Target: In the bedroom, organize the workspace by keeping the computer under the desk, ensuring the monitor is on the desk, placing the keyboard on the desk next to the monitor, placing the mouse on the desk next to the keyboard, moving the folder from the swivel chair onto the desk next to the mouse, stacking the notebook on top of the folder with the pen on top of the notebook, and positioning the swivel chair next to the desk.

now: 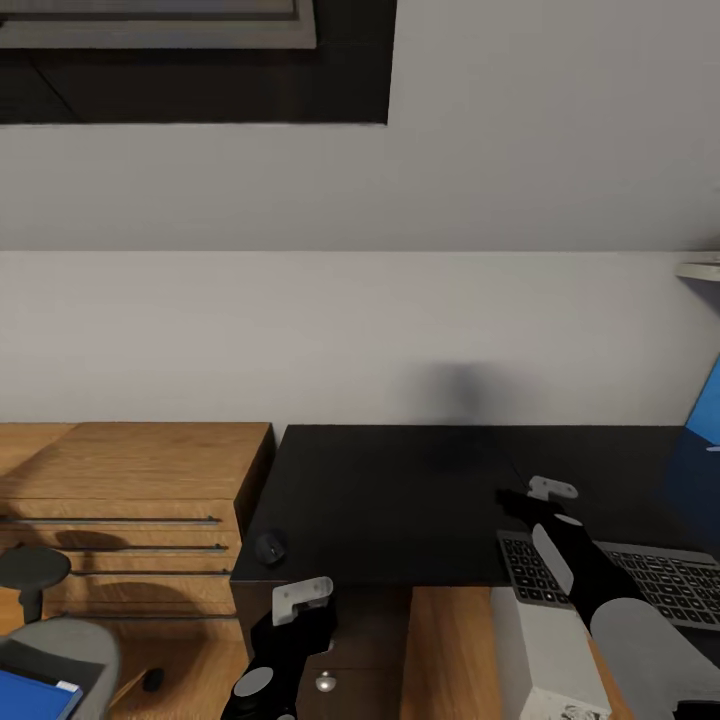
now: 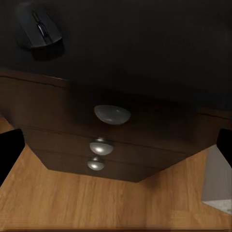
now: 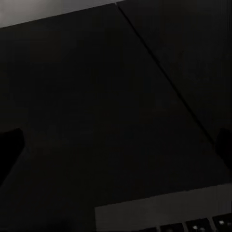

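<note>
desk [image 1: 400, 500]: glossy black top, taken here as the landmark for everything else; its dark drawer unit with three round silver knobs [image 2: 111, 114] sits below the front edge.
mouse [image 1: 269, 547]: on the desk top, at the front corner nearest the light wood drawer chest [image 1: 130, 500]; well apart from the keyboard.
keyboard [image 1: 640, 580]: lying on the desk top near the front edge, toward the right end.
computer [image 1: 550, 650]: white tower on the floor at the desk front, just below the keyboard; whether it is fully under the top is hard to tell.
monitor: a blue glow at the desk's far right edge may be its screen; too little shows to be sure.
swivel chair [image 1: 60, 650]: on the floor left of the desk, in front of the wooden chest, not drawn up to it.
folder [image 1: 35, 692]: bright blue, lying on the chair seat, not on the desk.
notebook and pen: cannot place them.
left gripper [image 1: 290, 612]: just off the desk's front edge above the drawer unit, fingers apart, holding nothing.
right gripper [image 1: 525, 498]: over the desk top just behind the keyboard, fingers apart, holding nothing.
progress: keyboard and mouse are on the desk but not side by side; folder, notebook, pen and chair appear undone, so most of the job looks left.
</note>
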### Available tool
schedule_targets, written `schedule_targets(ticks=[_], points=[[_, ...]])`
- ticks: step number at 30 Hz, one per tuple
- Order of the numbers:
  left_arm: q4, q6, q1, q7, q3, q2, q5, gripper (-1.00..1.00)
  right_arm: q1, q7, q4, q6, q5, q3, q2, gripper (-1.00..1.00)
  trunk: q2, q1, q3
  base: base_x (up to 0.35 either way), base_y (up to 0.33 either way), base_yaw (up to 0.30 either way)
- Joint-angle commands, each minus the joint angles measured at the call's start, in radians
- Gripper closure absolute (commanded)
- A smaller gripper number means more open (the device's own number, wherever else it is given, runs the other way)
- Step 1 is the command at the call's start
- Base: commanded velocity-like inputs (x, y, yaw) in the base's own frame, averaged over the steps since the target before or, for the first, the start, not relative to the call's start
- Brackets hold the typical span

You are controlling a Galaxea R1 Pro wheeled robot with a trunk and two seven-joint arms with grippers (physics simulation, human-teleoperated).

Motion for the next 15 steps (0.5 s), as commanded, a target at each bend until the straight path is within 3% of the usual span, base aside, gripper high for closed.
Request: schedule_targets(ticks=[1, 5, 10, 15], points=[[-0.001, 0.003, -0.001, 0.008, -0.001, 0.0, 0.006, -1.0, 0.0, -0.006, -0.004, 0.003, -0.007, 0.001, 0.0, -1.0, -0.001, 0.0, -0.001, -0.017, -0.003, 0.0], [-0.001, 0.004, -0.001, 0.008, -0.001, 0.0, 0.007, -1.0, 0.0, -0.007, -0.006, 0.002, -0.007, 0.0, 0.0, -1.0, -0.001, 0.0, -0.001, -0.023, -0.001, 0.0], [-0.001, 0.004, -0.001, 0.008, 0.0, 0.0, 0.008, -1.0, 0.0, -0.007, -0.006, 0.002, -0.007, -0.002, -0.002, -1.0, -0.001, 0.0, -0.001, -0.253, -0.066, 0.0], [0.01, 0.004, -0.001, 0.009, 0.0, 0.006, 0.009, -1.0, 0.0, -0.006, -0.004, 0.005, -0.006, -0.003, -0.004, -1.0, -0.001, 0.0, -0.001, -0.057, -0.029, 0.0]])
